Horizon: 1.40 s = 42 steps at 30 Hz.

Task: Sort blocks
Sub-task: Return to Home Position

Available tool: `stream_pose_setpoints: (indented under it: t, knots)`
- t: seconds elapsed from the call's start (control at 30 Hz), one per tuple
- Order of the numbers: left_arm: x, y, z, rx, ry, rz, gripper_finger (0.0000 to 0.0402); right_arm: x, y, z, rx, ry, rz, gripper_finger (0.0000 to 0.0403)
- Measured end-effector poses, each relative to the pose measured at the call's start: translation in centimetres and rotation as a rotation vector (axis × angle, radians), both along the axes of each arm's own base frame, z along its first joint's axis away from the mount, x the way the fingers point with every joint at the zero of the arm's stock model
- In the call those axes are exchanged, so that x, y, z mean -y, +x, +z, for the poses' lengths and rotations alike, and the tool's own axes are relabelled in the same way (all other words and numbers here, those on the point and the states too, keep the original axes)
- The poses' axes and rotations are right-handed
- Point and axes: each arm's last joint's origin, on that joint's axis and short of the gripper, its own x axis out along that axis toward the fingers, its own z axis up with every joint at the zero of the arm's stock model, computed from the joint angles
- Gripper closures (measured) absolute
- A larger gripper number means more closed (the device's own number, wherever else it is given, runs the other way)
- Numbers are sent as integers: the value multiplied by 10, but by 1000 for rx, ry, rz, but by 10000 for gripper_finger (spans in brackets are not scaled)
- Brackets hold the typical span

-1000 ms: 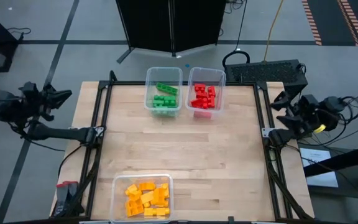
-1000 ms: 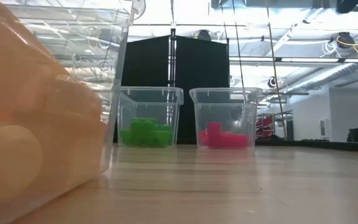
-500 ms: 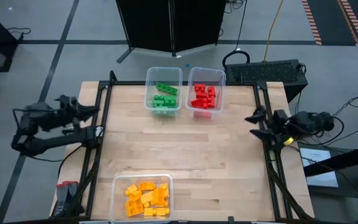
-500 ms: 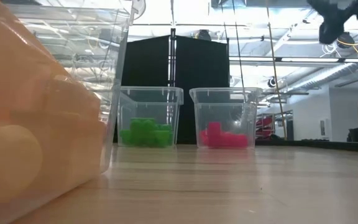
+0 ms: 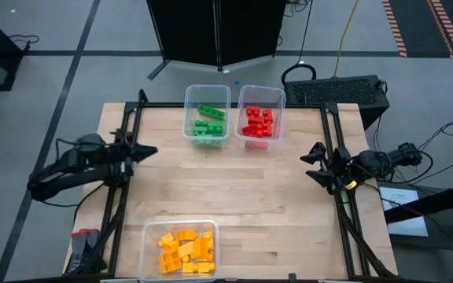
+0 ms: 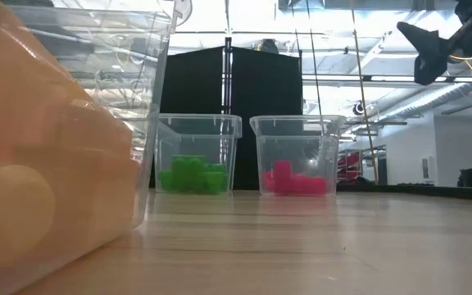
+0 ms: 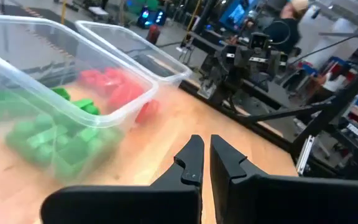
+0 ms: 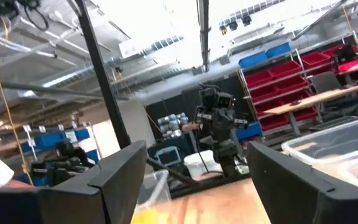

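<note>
Now every block sits in a tub. The green blocks (image 5: 208,123) lie in the far left tub (image 5: 187,106). The red blocks (image 5: 258,122) lie in the tub (image 5: 241,106) just beside it. The yellow-orange blocks (image 5: 185,250) fill the tub (image 5: 145,240) at the table's near edge. A broad stretch of wooden table (image 5: 242,189) separates the far tubs from the near one. The left gripper (image 5: 151,149) hangs just inside the left edge, its fingers nearly together, gripping nothing. The right gripper (image 5: 311,163) hangs at the right edge, fingers spread wide.
</note>
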Motion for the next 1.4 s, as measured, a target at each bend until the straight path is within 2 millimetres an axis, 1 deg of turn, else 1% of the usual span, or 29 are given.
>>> stream_pose_setpoints:
  t: [0.1, 0.17, 0.33, 0.37, 0.5, 0.63, 0.73, 0.9, 1.4]
  knots:
    - [-1, 12, -16, 20, 7, -32, 401, 0, 1, -3, -31, -14, -9, 131]
    - [-1, 20, -33, 4, 3, -51, 401, 0, 2, -5, -50, -10, -23, 131]
    - [1, 35, -68, 10, -10, -82, 401, -1, 4, -13, -137, -78, -30, 131]
    - [2, 37, -68, 37, 4, -85, 401, -1, 4, -14, -143, -80, -36, 131]
    - [5, 39, -69, 38, 82, -47, 401, -1, 5, -16, -166, -128, -48, 131]
    - [8, 40, -69, 39, 91, -53, 401, -1, 6, -22, -224, -192, -57, 131]
    - [10, 40, -69, 40, 89, -70, 401, -2, 7, -24, -249, -209, -57, 131]
    - [11, 40, -69, 38, 89, -99, 401, -2, 7, -30, -309, -181, -41, 131]
    - [11, 40, -69, 46, 89, -103, 401, -2, 7, -30, -312, -185, -39, 131]
